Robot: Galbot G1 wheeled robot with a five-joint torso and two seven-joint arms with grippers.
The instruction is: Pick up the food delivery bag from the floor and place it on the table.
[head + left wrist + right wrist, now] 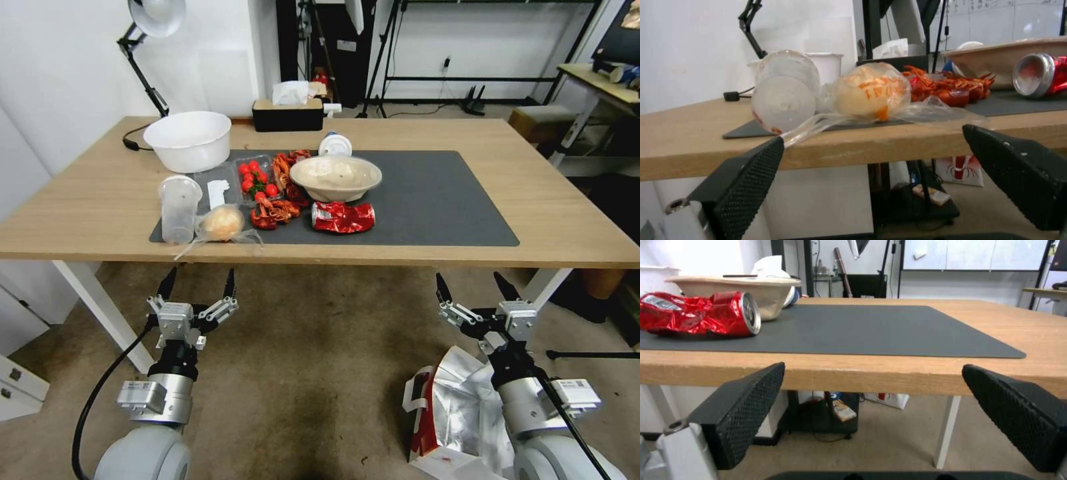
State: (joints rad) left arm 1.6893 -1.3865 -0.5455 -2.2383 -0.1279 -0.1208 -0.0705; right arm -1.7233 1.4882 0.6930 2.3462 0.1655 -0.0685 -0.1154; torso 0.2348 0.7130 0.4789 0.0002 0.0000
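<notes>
The food delivery bag point(453, 407), white and red with crinkled silver foil, stands open on the floor point(313, 360) at the lower right, partly hidden behind my right arm. Above it, just below the front edge of the table point(80, 213), my right gripper point(477, 287) hangs open and empty. Level with it on the left, my left gripper point(197, 281) is open and empty too. In both wrist views the dotted black fingers point(746, 180) point(746, 406) spread wide before the table's point(680, 140) point(925, 373) front edge.
On the dark grey mat point(433, 193) lie a crushed red can point(343, 217), a pale bowl point(335, 177), red crayfish point(273, 212), tomatoes point(255, 177), a plastic cup point(178, 208) and a bagged bun point(222, 223). A white basin point(189, 139) and tissue box point(288, 113) stand behind.
</notes>
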